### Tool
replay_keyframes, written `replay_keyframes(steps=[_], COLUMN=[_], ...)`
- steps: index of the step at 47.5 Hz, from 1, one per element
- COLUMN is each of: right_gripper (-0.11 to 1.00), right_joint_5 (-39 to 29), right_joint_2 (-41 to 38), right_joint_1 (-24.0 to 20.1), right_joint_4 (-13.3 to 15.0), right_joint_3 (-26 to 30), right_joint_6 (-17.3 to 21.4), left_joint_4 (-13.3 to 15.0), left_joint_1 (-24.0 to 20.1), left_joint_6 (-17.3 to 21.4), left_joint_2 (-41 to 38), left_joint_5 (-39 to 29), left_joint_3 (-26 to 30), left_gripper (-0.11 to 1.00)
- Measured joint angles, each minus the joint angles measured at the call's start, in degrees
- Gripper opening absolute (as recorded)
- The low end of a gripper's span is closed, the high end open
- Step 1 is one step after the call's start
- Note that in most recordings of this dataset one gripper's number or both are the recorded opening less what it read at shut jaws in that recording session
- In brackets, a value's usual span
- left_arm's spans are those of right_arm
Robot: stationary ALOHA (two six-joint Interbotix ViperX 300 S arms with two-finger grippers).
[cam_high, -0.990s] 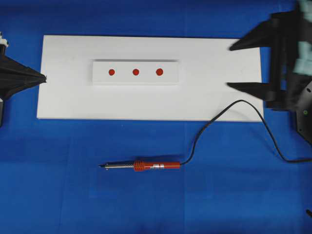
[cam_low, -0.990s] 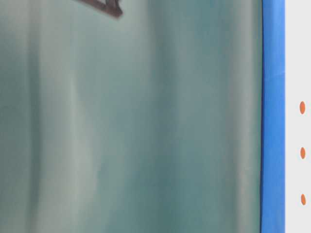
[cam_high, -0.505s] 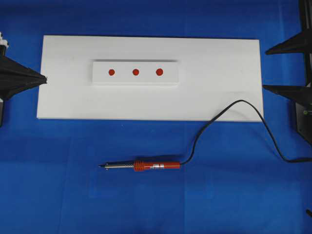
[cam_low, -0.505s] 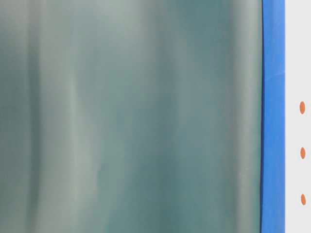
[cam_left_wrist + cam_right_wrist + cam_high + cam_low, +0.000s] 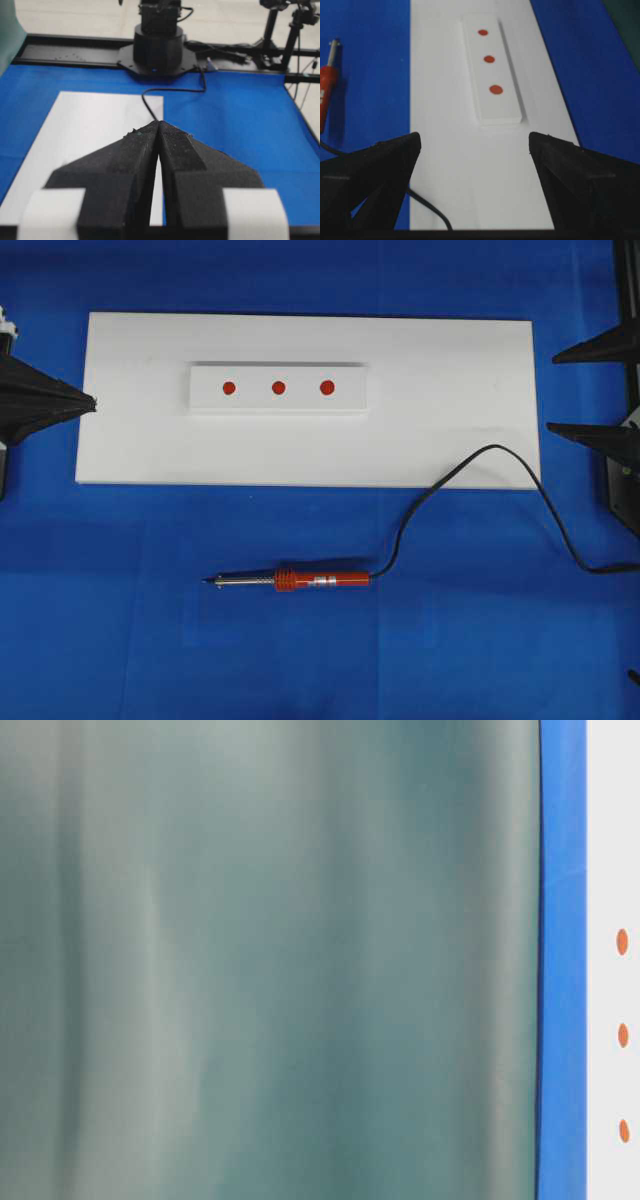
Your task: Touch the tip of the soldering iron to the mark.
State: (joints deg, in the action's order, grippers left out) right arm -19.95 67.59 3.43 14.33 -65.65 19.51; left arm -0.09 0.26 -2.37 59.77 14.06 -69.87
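overhead exterior view: the soldering iron [image 5: 300,580] lay flat on the blue cloth [image 5: 300,660], well below the white board [image 5: 450,390], tip pointing left, untouched. the mark [image 5: 278,388] sat midway along the white block [image 5: 277,405]. left gripper [image 5: 90,400], jaws pressed together and empty, rested at the board's left edge; right gripper [image 5: 552,392], jaws spread wide and empty, stood at its right edge.

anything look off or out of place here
Nothing is spilled, tipped or damaged. The soldering iron lies flat on the blue cloth, off the white board, cord trailing right. The one oddity: the table-level view is almost filled by a blurry green sheet, hiding most of the scene.
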Motion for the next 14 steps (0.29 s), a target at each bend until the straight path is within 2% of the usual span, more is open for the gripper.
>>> replay_keyframes(steps=[14], right_gripper=[0.90], right_joint_5=[0.1], right_joint_2=[0.1], right_joint_1=[0.2], right_joint_4=[0.0], right_joint_3=[0.1], right_joint_6=[0.0], left_joint_4=[0.1], left_joint_1=[0.0], left_joint_6=[0.1], left_joint_2=[0.0], left_joint_5=[0.0], left_joint_3=[-0.1], left_gripper=[0.00])
